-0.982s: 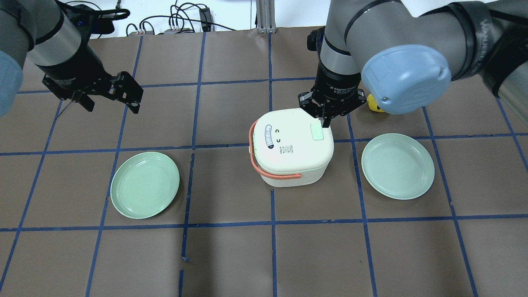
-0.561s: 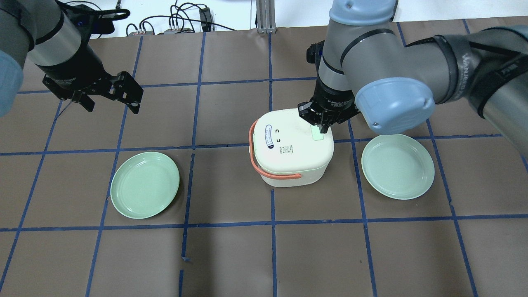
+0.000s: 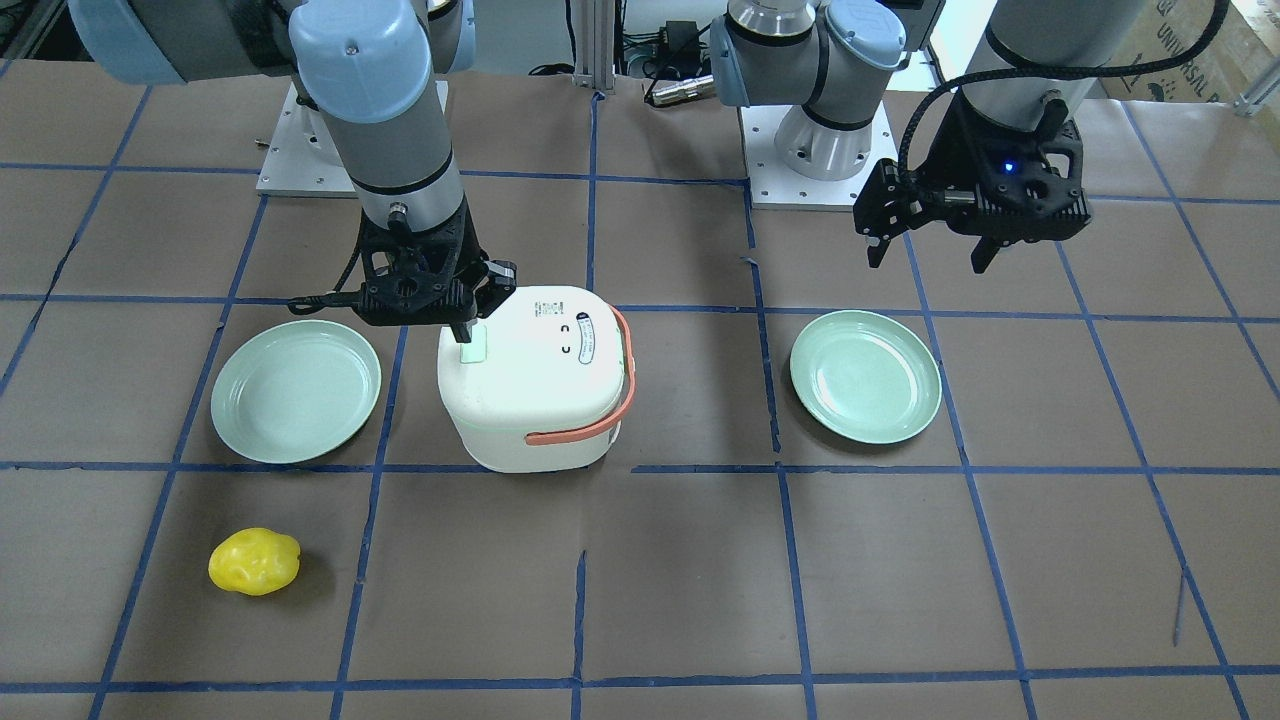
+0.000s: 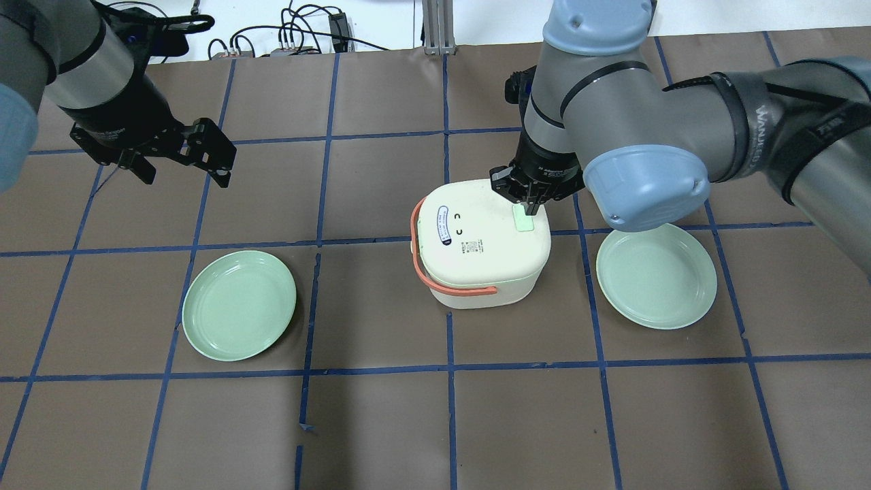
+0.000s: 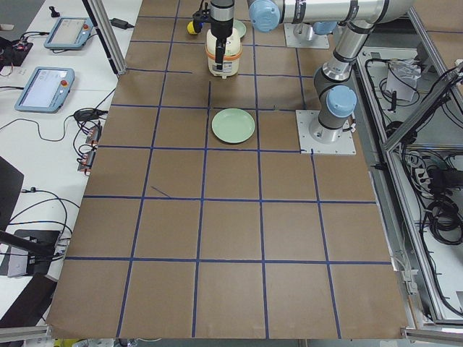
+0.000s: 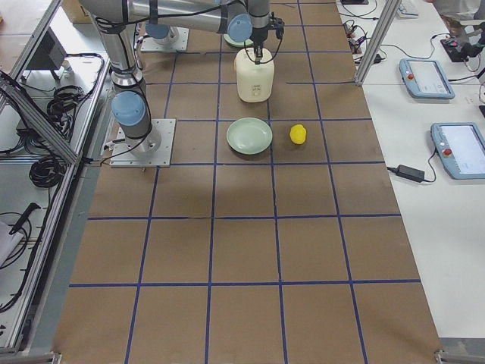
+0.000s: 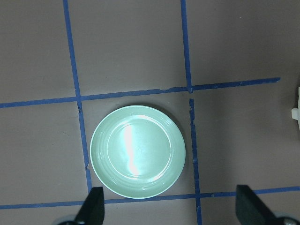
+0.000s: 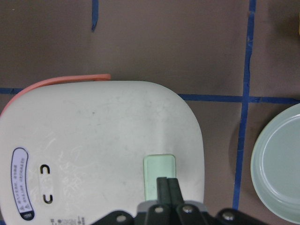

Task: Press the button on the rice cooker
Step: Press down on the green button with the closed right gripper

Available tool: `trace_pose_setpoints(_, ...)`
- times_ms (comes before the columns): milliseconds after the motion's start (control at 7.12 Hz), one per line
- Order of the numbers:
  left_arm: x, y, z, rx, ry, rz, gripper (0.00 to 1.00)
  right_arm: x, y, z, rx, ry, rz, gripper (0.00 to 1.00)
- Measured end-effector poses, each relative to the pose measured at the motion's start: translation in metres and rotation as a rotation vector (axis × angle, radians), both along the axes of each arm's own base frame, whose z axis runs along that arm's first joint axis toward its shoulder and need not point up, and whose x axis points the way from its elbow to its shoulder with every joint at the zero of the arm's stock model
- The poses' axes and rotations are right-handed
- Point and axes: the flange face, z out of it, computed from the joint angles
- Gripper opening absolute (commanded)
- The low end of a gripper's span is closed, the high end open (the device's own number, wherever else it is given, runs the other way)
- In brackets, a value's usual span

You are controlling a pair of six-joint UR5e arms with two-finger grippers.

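A cream rice cooker (image 4: 480, 245) with an orange handle (image 4: 435, 282) stands mid-table. Its pale green button (image 4: 522, 219) lies on the lid near the right edge. My right gripper (image 4: 529, 207) is shut, its fingertips together on the button's far end; this shows in the right wrist view (image 8: 167, 185), over the button (image 8: 158, 176), and in the front view (image 3: 467, 335). My left gripper (image 4: 184, 173) is open and empty, hovering over the table far to the left, above a green plate (image 7: 138, 151).
Two green plates lie either side of the cooker, one on the left (image 4: 239, 304) and one on the right (image 4: 656, 273). A yellow lump (image 3: 254, 562) lies beyond the right plate. Cables (image 4: 292, 34) run along the table's far edge.
My right gripper has moved from beside the cooker's far right edge onto the green button and come down. The left arm has not moved.
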Motion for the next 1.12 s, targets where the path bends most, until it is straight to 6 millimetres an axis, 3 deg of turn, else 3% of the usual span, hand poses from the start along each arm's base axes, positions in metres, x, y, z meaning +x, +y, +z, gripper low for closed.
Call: trace_pose_setpoints(1123, -0.0003, 0.0001, 0.0, 0.0, -0.001, -0.001, 1.0, 0.003, -0.0033, -0.0121, 0.011, -0.006, -0.012, 0.06)
